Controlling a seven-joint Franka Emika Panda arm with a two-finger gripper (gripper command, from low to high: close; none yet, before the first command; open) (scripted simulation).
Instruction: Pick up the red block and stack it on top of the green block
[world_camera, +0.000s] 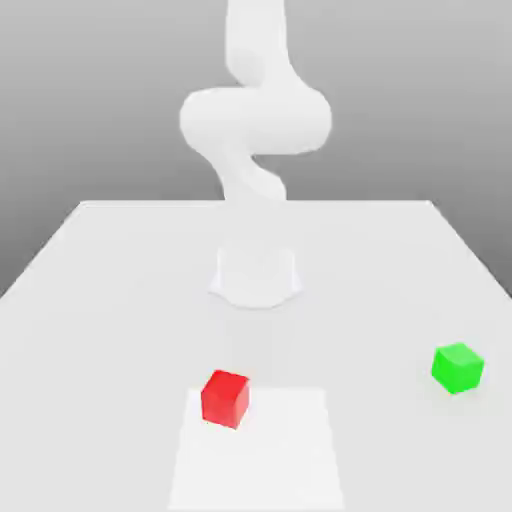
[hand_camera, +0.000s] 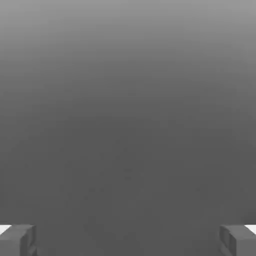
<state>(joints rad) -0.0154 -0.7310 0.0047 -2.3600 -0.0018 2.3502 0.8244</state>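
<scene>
- White patch (world_camera: 262, 460) is noted nearest the camera in the exterior view, pale and four-sided, laid on the table (world_camera: 90, 400).
- Red block (world_camera: 225, 399), the piece to be picked up, is found at the patch's far corner on the exterior view's left. Whether its whole underside is in contact with the surface cannot be told.
- Heading of the red block: turned at an angle to the patch's edges, its near lower edge sloping down towards the exterior view's right. Its form is recorded as cube-like, with no one side clearly longer.
- Green block (world_camera: 458, 368) is located on the table, well apart from the red block, towards the exterior view's right. One of its lower corners is pointed towards the camera.
- Edges: the table's far edge is seen behind the arm's base (world_camera: 256, 278); both side edges are run outward towards the camera.
- Room for moving: bare surface is observed between the two blocks, and also between the base and the patch.
- Arm (world_camera: 255, 120) is raised above the table, beyond both blocks.
- Gripper (hand_camera: 128, 241) is found wide open in the hand view, with plain grey seen between its fingers (hand_camera: 27, 240).
</scene>
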